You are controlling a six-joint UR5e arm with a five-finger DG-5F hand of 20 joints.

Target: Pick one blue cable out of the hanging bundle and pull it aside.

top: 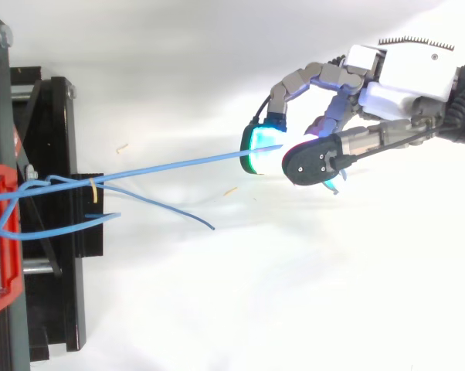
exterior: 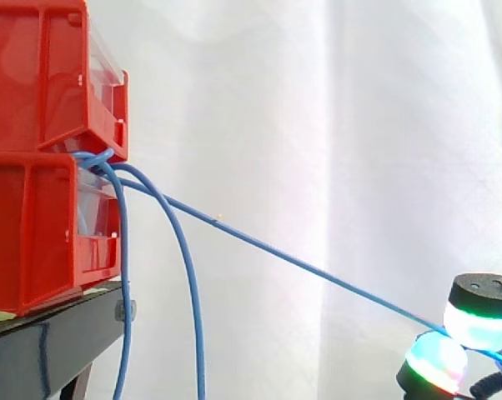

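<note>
White curtain (exterior: 359,125) behind, red bins (exterior: 34,150) stacked on a black stand (exterior: 42,350), hanging bundle (exterior: 188,292) drooping from the bins, one blue cable (exterior: 284,254) stretched taut well aside of it, pinched in the hand (top: 317,162), plain white surface (top: 256,294) beneath.

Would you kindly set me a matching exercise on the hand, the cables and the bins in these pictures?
Things:
1 hand
2 taut blue cable
3 slack blue cables
4 red bins

States:
A droop beside the stand
B stacked on the black stand
C runs from the bins to the hand
D pinching a cable

Pairs: 1-D, 2-C, 3-A, 4-B
</note>
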